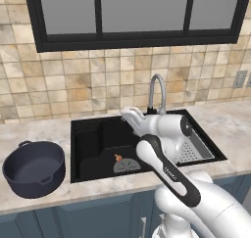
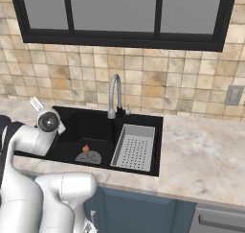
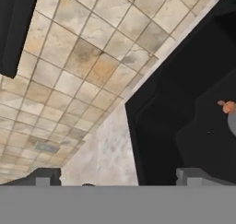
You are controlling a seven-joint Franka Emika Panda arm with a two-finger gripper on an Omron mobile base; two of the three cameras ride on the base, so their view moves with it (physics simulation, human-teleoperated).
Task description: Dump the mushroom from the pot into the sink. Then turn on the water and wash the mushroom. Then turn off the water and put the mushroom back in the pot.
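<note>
Beige and tan tiles cover the wall behind a pale marble counter (image 1: 39, 129), under a black-framed window (image 1: 137, 16); no writing, brand or label can be read anywhere, and a faint mark on the arm's dark joint is too small to make out.

At the left of the left base view, the pot (image 1: 34, 168) sits upright on the counter, just beside the left rim of the sink (image 1: 88, 144), its two loop handles showing and its inside dark.

The mushroom (image 1: 117, 158) lies on the black floor of the sink, at the upper edge of the round grey drain (image 1: 126, 166), well apart from the pot. In the right base view it shows as a small orange lump (image 2: 86, 148) at the top of the drain.

The gripper (image 1: 129, 113) hangs high above the left part of the sink, well left of the faucet (image 1: 157, 92), its jaws spread wide with nothing between them. In the hand view the two finger tips (image 3: 193, 176) stand far apart at the bottom, with the sink's corner, the counter and the tiled wall beyond them and the mushroom at the right edge.

Right of the faucet, a grey perforated strainer tray (image 2: 135, 148) rests in the right part of the sink. Farther right the counter continues, with a grey outlet plate (image 2: 233, 95) on the wall and dark blue cabinet fronts (image 2: 143, 210) below.
</note>
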